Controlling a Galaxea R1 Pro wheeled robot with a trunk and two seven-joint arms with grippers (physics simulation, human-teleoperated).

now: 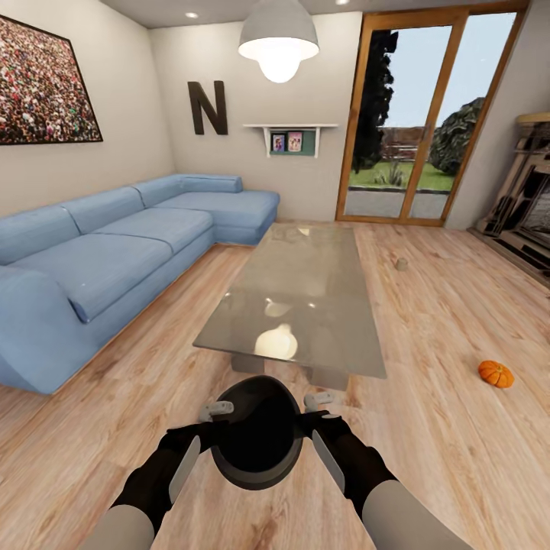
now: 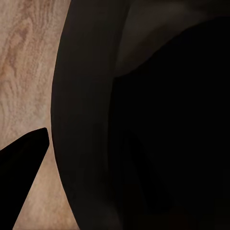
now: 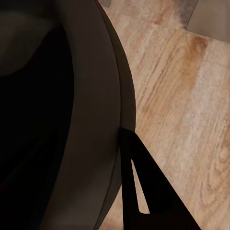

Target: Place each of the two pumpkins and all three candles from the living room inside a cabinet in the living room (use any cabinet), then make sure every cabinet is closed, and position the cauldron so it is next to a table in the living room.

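The cauldron (image 1: 258,441) is held between the two grippers, just off the near short edge of the table (image 1: 302,290), above the plank floor (image 1: 451,428). Its wide dark mouth faces up toward the head camera. The left gripper (image 1: 216,411) grips the rim on the left side and the right gripper (image 1: 319,400) grips it on the right; both are clamped on the rim, one finger inside the bowl and one outside. In the left wrist view the pot's grey wall (image 2: 86,120) curves past a dark fingertip (image 2: 24,158) with floor boards behind. In the right wrist view a dark finger (image 3: 139,187) lies against the outer wall of the pot (image 3: 91,96), over the floor.

The table's glossy grey top reflects the hanging lamp (image 1: 278,38). To the right of the table, a pumpkin (image 1: 496,373) sits on the floor, well apart from the table's near right corner. Further back, near the table's right long edge, a small beige candle (image 1: 401,263) stands on the floor. The blue corner sofa (image 1: 114,260) runs along the left wall beside the table's left long edge. Glazed wooden doors (image 1: 424,114) stand beyond the far end, and a fireplace surround (image 1: 531,198) is at the right wall.
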